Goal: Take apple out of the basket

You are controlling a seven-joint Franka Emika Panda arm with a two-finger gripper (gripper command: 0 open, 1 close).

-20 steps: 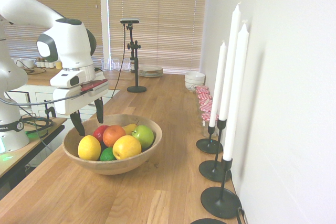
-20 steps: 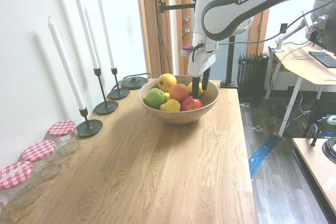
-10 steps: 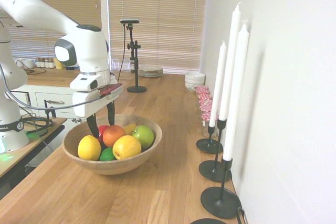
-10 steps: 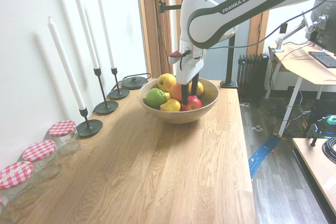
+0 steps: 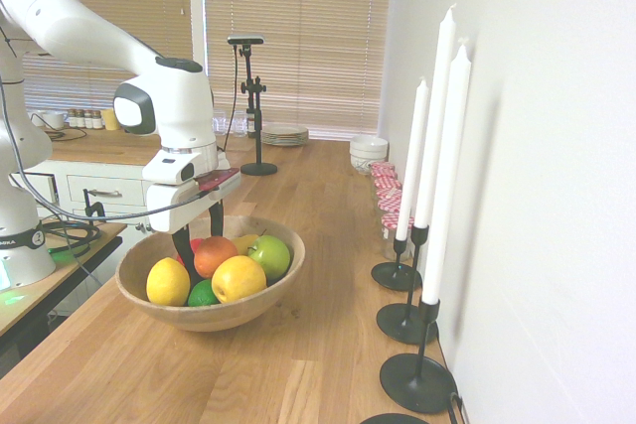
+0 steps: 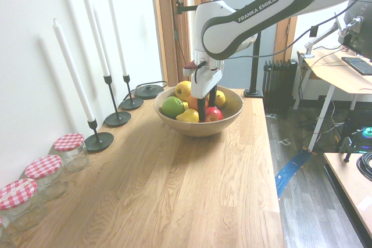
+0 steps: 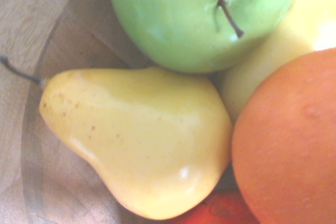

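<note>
The basket (image 5: 250,303) (image 6: 200,129) is a wide tan wooden bowl full of fruit on the counter. The red apple (image 6: 214,114) lies at its near-arm side, mostly hidden in the first exterior view, where only a red sliver (image 5: 195,243) shows behind the orange (image 5: 215,255). My gripper (image 5: 199,230) (image 6: 207,104) is open and lowered into the bowl, one dark finger on each side of the apple. The wrist view shows a green apple (image 7: 199,14), a yellow pear (image 7: 136,145), the orange (image 7: 289,145) and a red edge of the apple (image 7: 220,211).
A lemon, a lime and a yellow apple crowd the bowl's front. Three tall white candles in black holders (image 5: 417,379) stand along the wall. Red-lidded jars (image 6: 70,149) sit by the wall, and plates (image 5: 284,134) at the counter's far end.
The arm has shifted a little over the bowl and come down. The fingers, earlier a little higher, now reach into the fruit at the red apple. They stay open.
</note>
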